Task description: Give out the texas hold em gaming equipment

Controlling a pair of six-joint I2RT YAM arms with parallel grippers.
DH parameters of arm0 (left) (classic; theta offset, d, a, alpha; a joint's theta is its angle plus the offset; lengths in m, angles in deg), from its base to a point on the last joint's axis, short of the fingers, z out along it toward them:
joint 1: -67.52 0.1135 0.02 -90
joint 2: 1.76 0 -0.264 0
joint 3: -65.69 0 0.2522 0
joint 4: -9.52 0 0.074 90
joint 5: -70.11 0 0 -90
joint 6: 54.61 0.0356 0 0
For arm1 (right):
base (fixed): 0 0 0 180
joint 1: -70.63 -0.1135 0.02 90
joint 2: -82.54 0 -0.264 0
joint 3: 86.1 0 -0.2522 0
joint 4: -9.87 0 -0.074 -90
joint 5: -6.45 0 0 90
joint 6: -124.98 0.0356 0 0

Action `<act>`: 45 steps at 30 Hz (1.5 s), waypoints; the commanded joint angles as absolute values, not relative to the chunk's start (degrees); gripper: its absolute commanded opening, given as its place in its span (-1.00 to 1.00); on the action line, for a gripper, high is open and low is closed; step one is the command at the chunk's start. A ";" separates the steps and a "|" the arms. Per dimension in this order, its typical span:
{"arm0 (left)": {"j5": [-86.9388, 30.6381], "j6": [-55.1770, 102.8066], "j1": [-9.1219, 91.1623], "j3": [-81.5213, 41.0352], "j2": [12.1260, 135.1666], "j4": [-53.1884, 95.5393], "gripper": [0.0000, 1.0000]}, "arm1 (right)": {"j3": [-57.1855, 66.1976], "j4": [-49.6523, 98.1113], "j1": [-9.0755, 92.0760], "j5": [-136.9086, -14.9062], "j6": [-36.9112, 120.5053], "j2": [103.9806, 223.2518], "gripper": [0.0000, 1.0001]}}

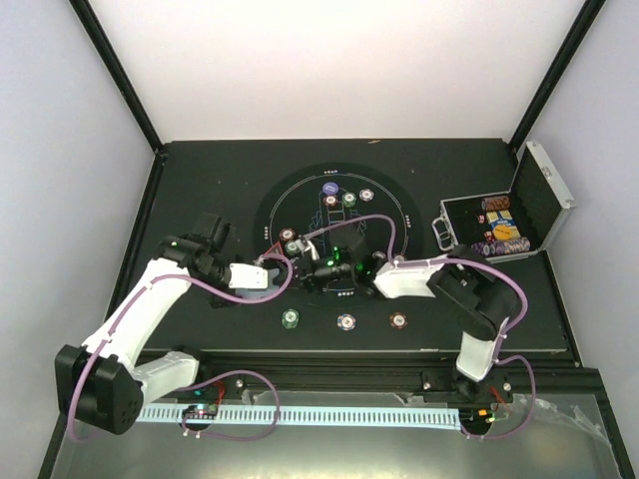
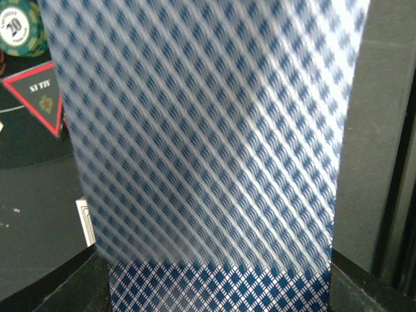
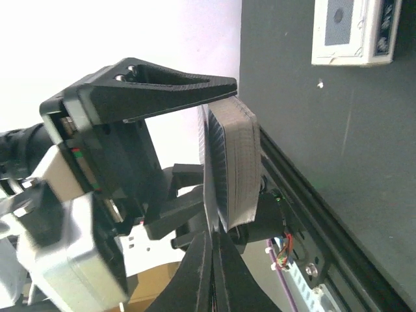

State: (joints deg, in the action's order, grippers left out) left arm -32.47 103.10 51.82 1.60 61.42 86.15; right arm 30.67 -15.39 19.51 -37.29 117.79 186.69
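Note:
My left gripper (image 1: pixel 308 274) is shut on a deck of blue-checked playing cards (image 3: pixel 235 168) over the near part of the mat. In the left wrist view the card backs (image 2: pixel 208 143) fill the frame, and my left gripper (image 2: pixel 218 289) is mostly hidden behind them. My right gripper (image 1: pixel 349 269) meets it from the right. In the right wrist view my right gripper (image 3: pixel 213 263) is shut on the edge of one card (image 3: pixel 205 169) at the face of the deck. A red triangle marker (image 1: pixel 270 251) (image 2: pixel 39 97) and a green chip (image 2: pixel 19 26) lie just behind the deck.
Three chips (image 1: pixel 345 321) lie in a row at the near edge of the black mat (image 1: pixel 394 200). Several more chips (image 1: pixel 349 198) lie at its far side. The open silver case (image 1: pixel 539 195) with chips stands at the right. A white flat thing (image 3: pixel 354 32) lies on the table.

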 commanded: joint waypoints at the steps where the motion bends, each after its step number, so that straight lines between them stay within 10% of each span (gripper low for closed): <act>1: -30.56 103.01 53.47 1.31 62.22 86.60 -0.97 | 29.96 -8.77 25.82 -34.33 112.63 182.85 -0.98; 29: -35.62 95.93 55.83 -2.64 60.70 93.14 -0.97 | -36.77 41.92 35.43 -37.24 89.28 227.47 -0.97; 45: -34.98 95.88 55.83 -3.77 58.60 94.78 -0.97 | -32.43 54.80 37.08 -46.26 76.96 214.80 0.21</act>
